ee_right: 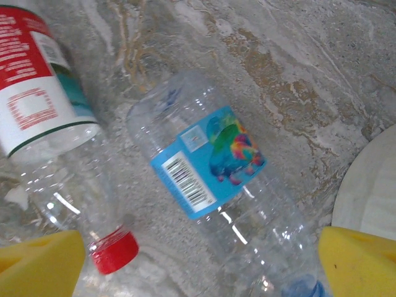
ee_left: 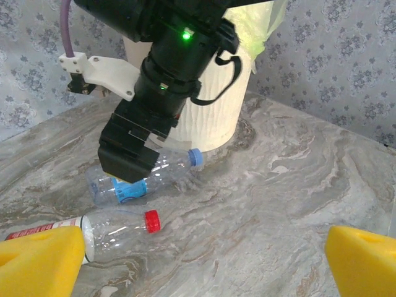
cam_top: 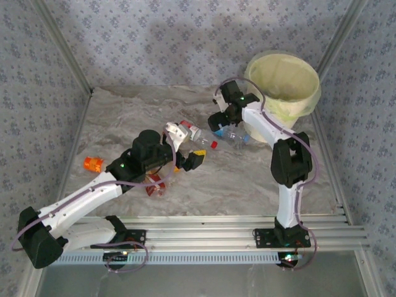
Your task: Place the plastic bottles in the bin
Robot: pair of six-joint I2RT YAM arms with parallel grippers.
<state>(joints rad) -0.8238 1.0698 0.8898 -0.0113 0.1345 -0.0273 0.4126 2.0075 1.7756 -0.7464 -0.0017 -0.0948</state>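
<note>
Right claw point(ee_right: 199, 265) released, pads straddling blue-label clear bottle point(ee_right: 210, 179) lying on bench point(ee_right: 309, 74), just beside bin point(cam_top: 298, 106) base. Red-cap bottle point(ee_right: 52, 130) alongside, farther from bin. Left claw point(ee_left: 204, 260) released, empty.

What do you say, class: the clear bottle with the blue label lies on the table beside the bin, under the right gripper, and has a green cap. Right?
Not quite. The cap of the blue-label bottle is blue, not green, as the left wrist view shows. The rest stands: it lies on the table beside the bin, under the right gripper.
</note>
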